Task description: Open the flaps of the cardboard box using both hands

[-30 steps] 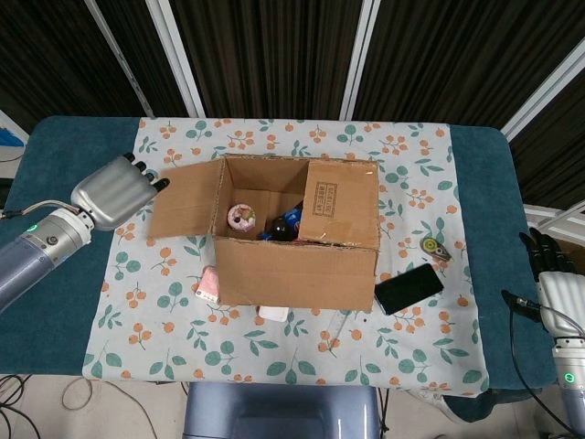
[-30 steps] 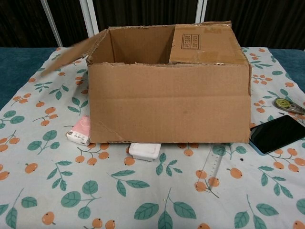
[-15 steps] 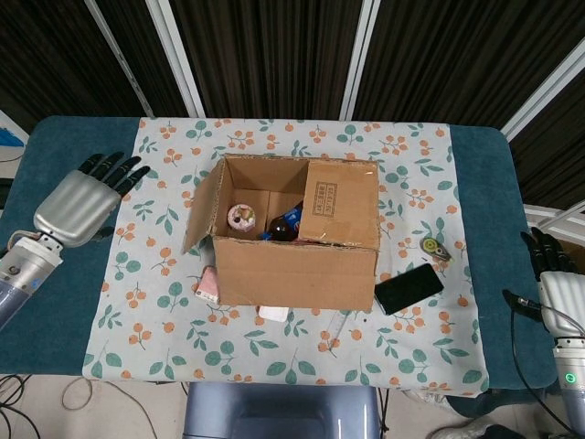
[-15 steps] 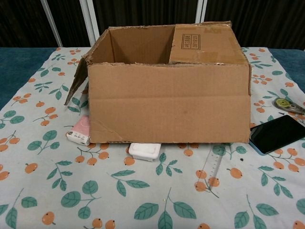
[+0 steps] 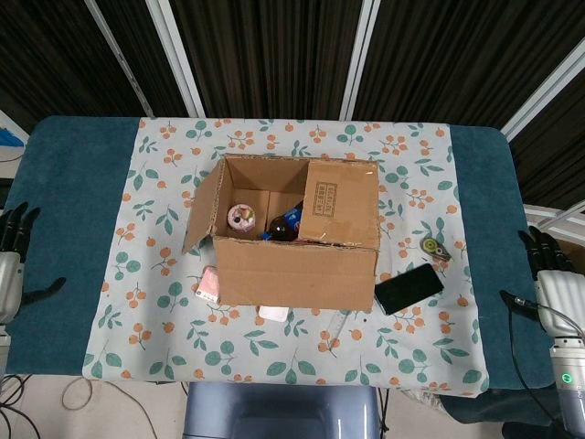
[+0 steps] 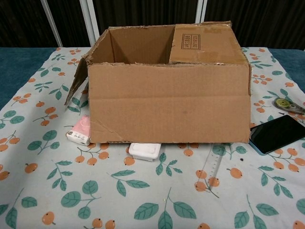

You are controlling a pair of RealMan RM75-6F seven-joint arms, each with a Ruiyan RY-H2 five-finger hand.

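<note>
I see the box (image 5: 294,236) sitting at the centre of the flowered cloth (image 5: 416,347) on the table (image 5: 73,174). Its left flap (image 5: 201,208) is folded out and hangs tilted down at the box's 9 o'clock side, clear of the opening. The right flap (image 5: 340,208) lies flat across the right part of the top, with a printed label on it. Through the open left part I make out a round pink-topped thing (image 5: 242,217) and a dark bottle (image 5: 283,224) beside it inside the box.

My left hand (image 5: 11,265) is at the frame's 9 o'clock edge, well apart from the box, fingers spread and holding nothing. My right hand (image 5: 553,279) is at 4 o'clock, past the table's edge, also well apart from the box, fingers apart and empty. The chest view shows neither hand.

A pink packet (image 6: 79,130) lies at the box's 7 o'clock corner, touching its base. A white block (image 6: 144,151) pokes out from under the front wall at 6 o'clock. A black phone (image 6: 278,133) lies just beside the box at 4 o'clock, and a small yellow-green thing (image 6: 284,103) sits near it at 3 o'clock.
</note>
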